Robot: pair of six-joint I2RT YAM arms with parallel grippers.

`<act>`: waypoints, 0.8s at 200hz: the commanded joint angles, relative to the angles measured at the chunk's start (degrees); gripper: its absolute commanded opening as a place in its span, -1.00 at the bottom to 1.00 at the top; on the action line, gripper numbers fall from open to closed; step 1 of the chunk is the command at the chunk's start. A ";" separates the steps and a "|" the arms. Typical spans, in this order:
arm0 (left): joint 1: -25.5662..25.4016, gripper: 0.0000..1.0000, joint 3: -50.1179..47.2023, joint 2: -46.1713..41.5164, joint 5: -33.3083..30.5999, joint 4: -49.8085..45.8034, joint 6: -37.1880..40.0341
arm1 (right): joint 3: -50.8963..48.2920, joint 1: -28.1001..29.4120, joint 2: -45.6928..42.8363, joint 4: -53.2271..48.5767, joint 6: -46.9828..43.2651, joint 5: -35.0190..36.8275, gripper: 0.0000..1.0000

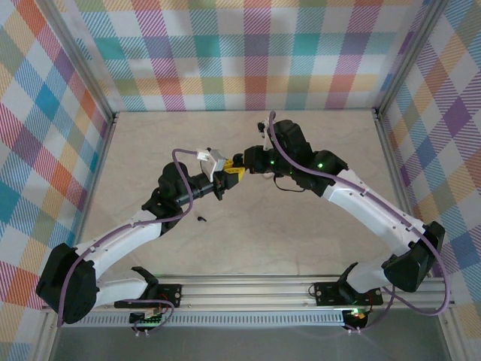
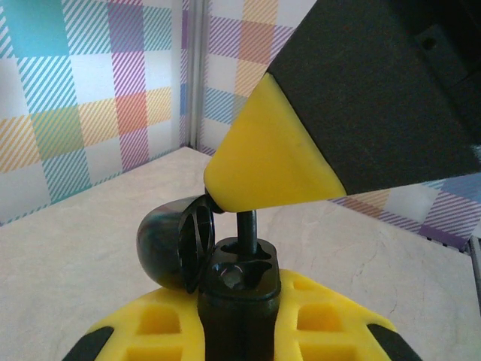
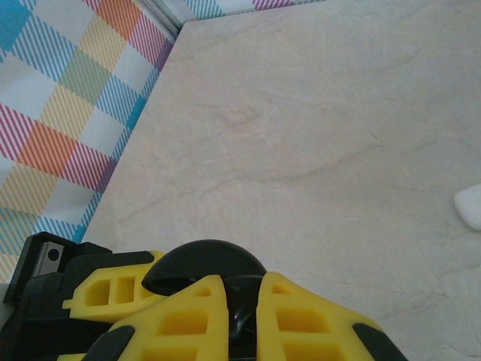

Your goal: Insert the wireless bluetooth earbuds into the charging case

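**A:** Two pincers are meeting above the middle of the tabletop (image 1: 301, 241). The left pincer (image 1: 223, 180) is clamping fully down on the black charging case (image 2: 239, 284). It is gripping the lower body, and the lid (image 2: 159, 244) is hanging open to one side.

**B:** And what is the right pincer (image 1: 236, 167) doing?

**A:** It is pinching almost shut on a black earbud (image 2: 247, 226). Its yellow tips are covering the head, and the stem is pointing straight down into one of the case's wells. I am not managing to tell whether it is seated.

**B:** How are you expecting the earbud to handle?

**A:** I am judging it to be very light, hard and glossy, so probably slippery between the tips. Taking it by the head is leaving the stem free to go in first, which is looking right to me. The case is looking stiff and rounded, and holding it low is keeping the wells clear.

**B:** Is anything else lying about?

**A:** A small dark piece (image 1: 201, 219) is lying on the tabletop beside the left arm, well apart from both pincers. It is possibly another earbud, but it is too small to tell. A white lump (image 3: 469, 205) is sitting at the edge of the right wrist view, cut off.
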 commanded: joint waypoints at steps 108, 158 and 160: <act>-0.63 -1.00 2.95 -1.33 -2.67 2.55 -1.56 | -2.60 2.56 0.02 -0.26 -0.06 0.01 -0.74; -0.63 -1.00 2.73 -1.06 -2.25 3.07 -2.20 | -0.08 2.55 -0.33 -2.10 -0.46 -0.49 -0.38; -0.63 -1.00 2.73 -1.04 -2.19 3.12 -2.27 | -0.03 2.56 -0.33 -2.14 -0.44 -0.56 -0.37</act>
